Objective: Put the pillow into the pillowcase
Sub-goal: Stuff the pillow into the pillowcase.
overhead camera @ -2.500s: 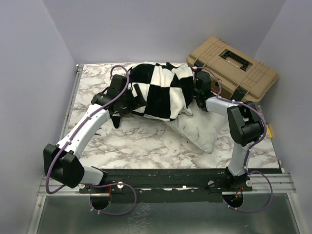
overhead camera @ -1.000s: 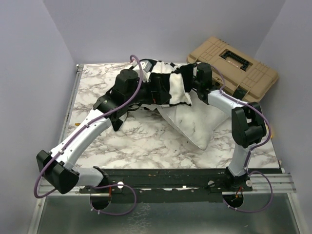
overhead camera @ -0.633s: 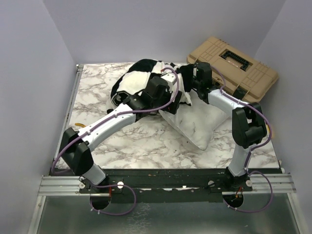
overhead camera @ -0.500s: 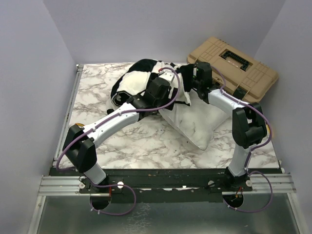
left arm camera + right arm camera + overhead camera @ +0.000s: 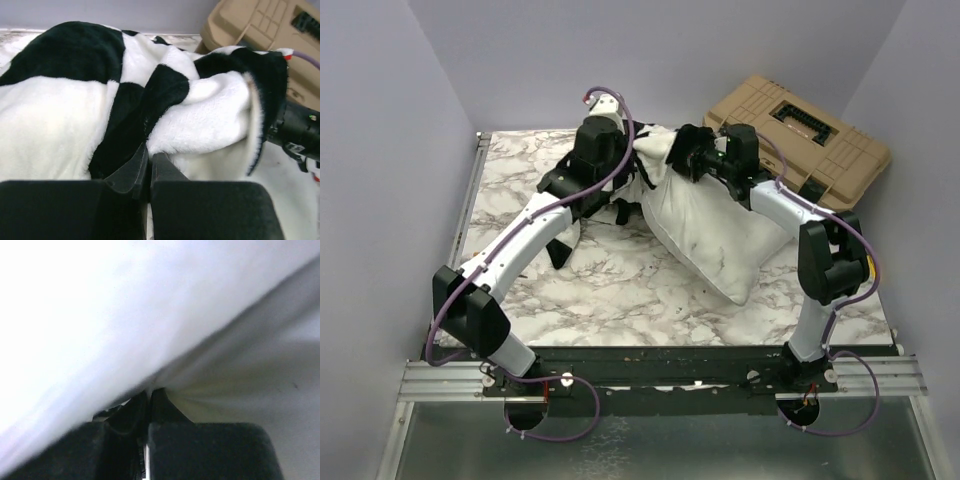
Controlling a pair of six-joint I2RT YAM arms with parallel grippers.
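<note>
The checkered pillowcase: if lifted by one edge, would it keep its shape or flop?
Probably flop: the pillowcase lies in soft, sagging folds. Likely light for its size, being thin fabric. Its fuzzy pile should resist slipping where the left gripper pinches it.

Soft, even light falls from above, leaving only faint shadows on the table (image 5: 610,280). The left wrist view shows the pillowcase (image 5: 75,100) crisply. The right wrist view glares, with the pillow (image 5: 150,300) blown-out and blurred.

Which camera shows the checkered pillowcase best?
The left wrist camera: the pillowcase fills its picture, squares clear. From the top, the left arm hides most of it. The right wrist camera shows only plain white cloth.
</note>
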